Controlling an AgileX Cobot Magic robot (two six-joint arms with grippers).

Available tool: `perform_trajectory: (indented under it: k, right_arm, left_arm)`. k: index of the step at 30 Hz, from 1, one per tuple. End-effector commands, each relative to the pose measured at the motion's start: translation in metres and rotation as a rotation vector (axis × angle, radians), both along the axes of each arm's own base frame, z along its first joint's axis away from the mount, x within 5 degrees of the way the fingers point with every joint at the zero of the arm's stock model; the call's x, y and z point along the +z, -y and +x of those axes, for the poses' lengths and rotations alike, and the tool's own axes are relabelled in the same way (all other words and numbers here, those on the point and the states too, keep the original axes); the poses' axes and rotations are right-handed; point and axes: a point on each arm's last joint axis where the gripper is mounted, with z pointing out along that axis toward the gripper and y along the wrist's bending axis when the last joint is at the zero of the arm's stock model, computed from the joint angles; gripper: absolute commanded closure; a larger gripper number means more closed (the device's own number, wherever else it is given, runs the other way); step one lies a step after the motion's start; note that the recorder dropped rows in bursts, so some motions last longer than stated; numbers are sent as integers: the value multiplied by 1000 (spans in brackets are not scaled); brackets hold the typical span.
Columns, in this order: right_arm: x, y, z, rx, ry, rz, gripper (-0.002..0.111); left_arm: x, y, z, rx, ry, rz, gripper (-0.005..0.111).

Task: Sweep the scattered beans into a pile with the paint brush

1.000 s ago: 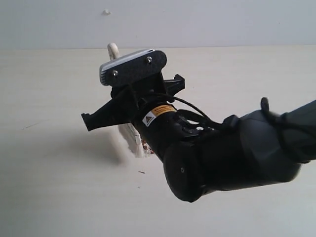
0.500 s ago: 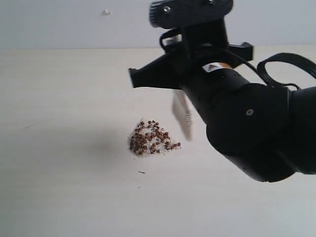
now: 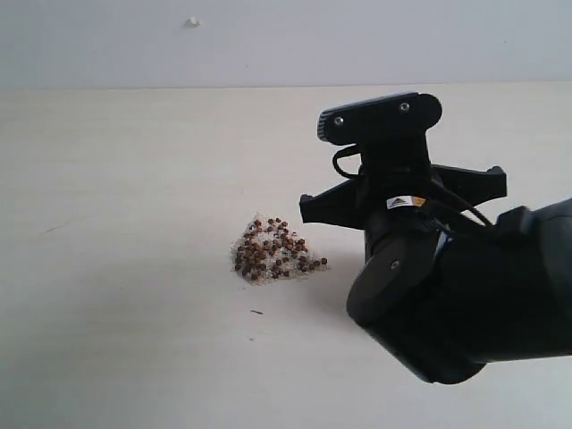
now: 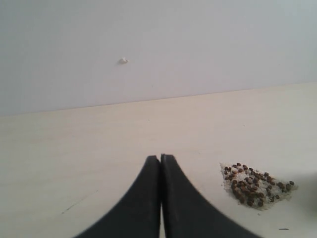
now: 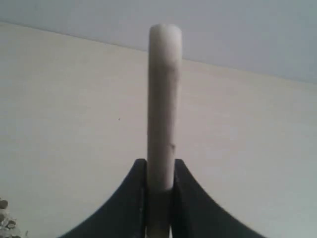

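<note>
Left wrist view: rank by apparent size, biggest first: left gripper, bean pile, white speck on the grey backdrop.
1. left gripper: fills the most frame, but it sits right at the camera, so its true size is unsure.
2. beans: one compact pile.
3. white speck: tiny.

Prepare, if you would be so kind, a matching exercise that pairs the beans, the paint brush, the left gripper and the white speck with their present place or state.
Column one:
1. beans
2. paint brush
3. left gripper
4. white speck

Column two:
A. shut, holding nothing
B. on the wall
C. heaped in one pile
D. held in the right gripper

Pairs: 1-C; 2-D; 3-A; 4-B
</note>
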Motion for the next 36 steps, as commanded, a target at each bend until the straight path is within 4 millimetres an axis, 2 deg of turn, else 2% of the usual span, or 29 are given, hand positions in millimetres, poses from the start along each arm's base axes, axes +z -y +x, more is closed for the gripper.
perform_trajectory:
  k: [1,7,16,25,30,36]
  right_arm:
    - [-17,-6,4,23,16,11,108]
    - [-29,-21,6,127,31,102,108]
    - [-24,-32,8,201,86,218,108]
    - [-21,-53,21,197,111,241,108]
    - [-5,-45,21,120,180,187,108]
    - [27,-35,17,111,212,129,108]
  left_arm:
    - [0,0,0,3,-1,-12,107]
    - [0,0,0,3,-1,-12,107]
    - [0,0,0,3,-1,-12,107]
    - [0,0,0,3,-1,-12,107]
    - [0,0,0,3,-1,-12,107]
    - [0,0,0,3,-1,-12,107]
